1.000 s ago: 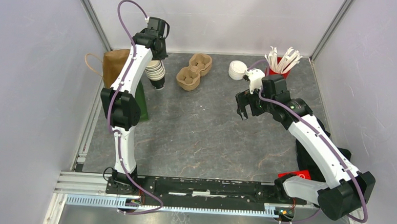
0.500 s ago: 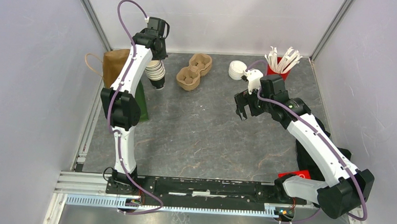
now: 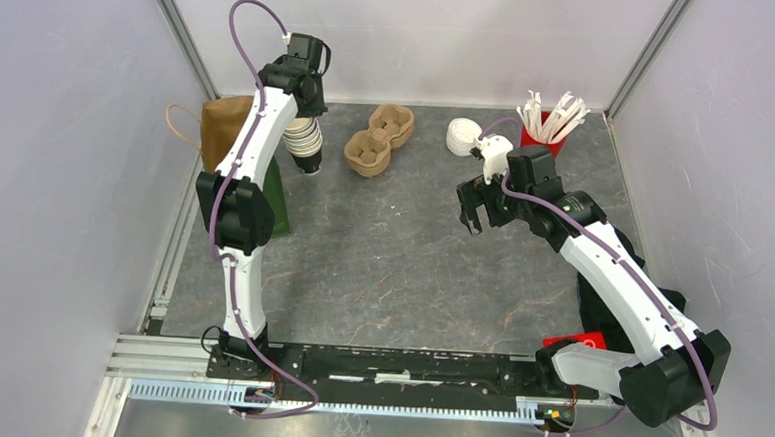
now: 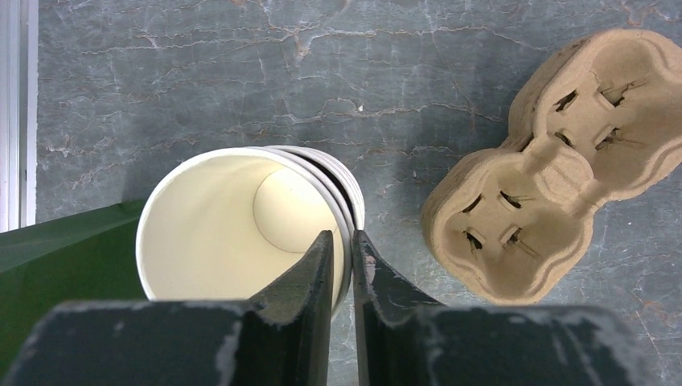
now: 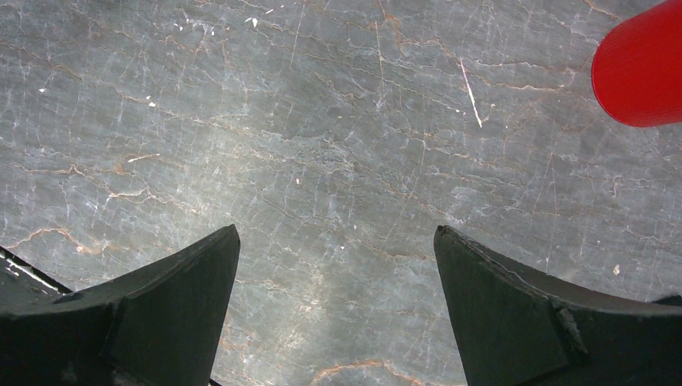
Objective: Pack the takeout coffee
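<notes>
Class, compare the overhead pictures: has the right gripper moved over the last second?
Yes, slightly. The right gripper has drifted toward the left of the overhead view, away from the red cup of stirrers, which stays put.

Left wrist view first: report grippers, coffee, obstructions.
Left gripper shut on rim of top cup. Right gripper open, empty. Lidded coffee not in view. Carrier beside cup stack, apart.

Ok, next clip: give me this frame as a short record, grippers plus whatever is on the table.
left gripper: shut on the rim of the top cup of the cup stack
right gripper: open, over bare table
pulp carrier: empty, beside the cup stack
far edge: lid stack, red cup of white sticks
paper bag: far-left corner
lidded coffee: none in view
</notes>
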Robot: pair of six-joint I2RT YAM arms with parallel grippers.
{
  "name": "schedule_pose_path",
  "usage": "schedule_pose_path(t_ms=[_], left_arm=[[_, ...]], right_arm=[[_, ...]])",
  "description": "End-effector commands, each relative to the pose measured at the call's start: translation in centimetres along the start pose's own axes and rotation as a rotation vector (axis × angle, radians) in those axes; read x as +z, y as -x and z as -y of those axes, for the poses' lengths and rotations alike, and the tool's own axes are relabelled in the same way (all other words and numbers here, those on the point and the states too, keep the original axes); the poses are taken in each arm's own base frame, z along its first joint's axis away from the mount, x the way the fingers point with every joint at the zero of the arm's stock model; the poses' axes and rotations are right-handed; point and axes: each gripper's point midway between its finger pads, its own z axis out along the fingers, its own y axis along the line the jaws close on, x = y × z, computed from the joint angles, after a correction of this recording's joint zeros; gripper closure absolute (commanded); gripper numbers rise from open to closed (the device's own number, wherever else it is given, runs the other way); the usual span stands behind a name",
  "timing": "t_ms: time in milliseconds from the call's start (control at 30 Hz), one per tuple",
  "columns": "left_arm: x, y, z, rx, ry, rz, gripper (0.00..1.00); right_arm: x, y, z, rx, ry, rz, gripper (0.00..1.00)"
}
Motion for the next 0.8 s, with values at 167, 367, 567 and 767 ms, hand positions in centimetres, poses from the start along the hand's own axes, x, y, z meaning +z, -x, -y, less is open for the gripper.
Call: schedule_pose_path(t_ms=[167,367,567,767], left_arm=[[-3.3,2.7,-0.5,-0.039,-0.011,0.087,0.68],[-3.4,2.7,-0.5,-0.047,-0.011,0.088,0.76],[-2.7,2.1,-0.7,-0.029,0.005,0.069,0.82],[-2.5,2.3,-0.8,-0.014,0.010,0.072,0.85]], right_arm=[[-0.1,1.6,0.1,-0.023,-0.009,0.051,0.02],[-0.1,1.5,-0.1,-0.025,-0.006,0.051,0.02],[-0.1,1.5,0.0,-0.025,-0.009,0.049,0.02],[0.0,1.4,0.0,-0.026,-0.007,0.047,0.02]])
